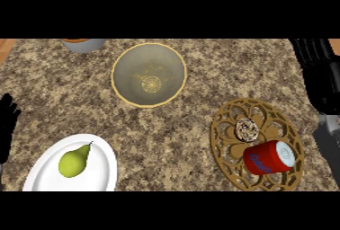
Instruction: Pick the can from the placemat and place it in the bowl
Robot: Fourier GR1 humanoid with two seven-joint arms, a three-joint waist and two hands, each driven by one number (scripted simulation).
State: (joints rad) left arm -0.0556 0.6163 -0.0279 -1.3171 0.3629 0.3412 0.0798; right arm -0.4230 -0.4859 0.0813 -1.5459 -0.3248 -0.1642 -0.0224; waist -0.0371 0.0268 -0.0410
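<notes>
A red can (268, 157) with a silver lid lies on its side on the round gold openwork placemat (229, 134) at the lower right. The grey bowl (147, 74) with a gold rim stands empty at the upper middle of the counter. My right hand (321, 76) is at the right edge, fingers straight and pointing away, right of and beyond the placemat, apart from the can. At the left edge my left hand (6, 123) rests with its fingers up and holds nothing.
A white plate (46, 175) at the lower left holds a green pear (73, 161). A grey container (83, 43) shows at the top left edge. Speckled counter lies between the bowl and the placemat.
</notes>
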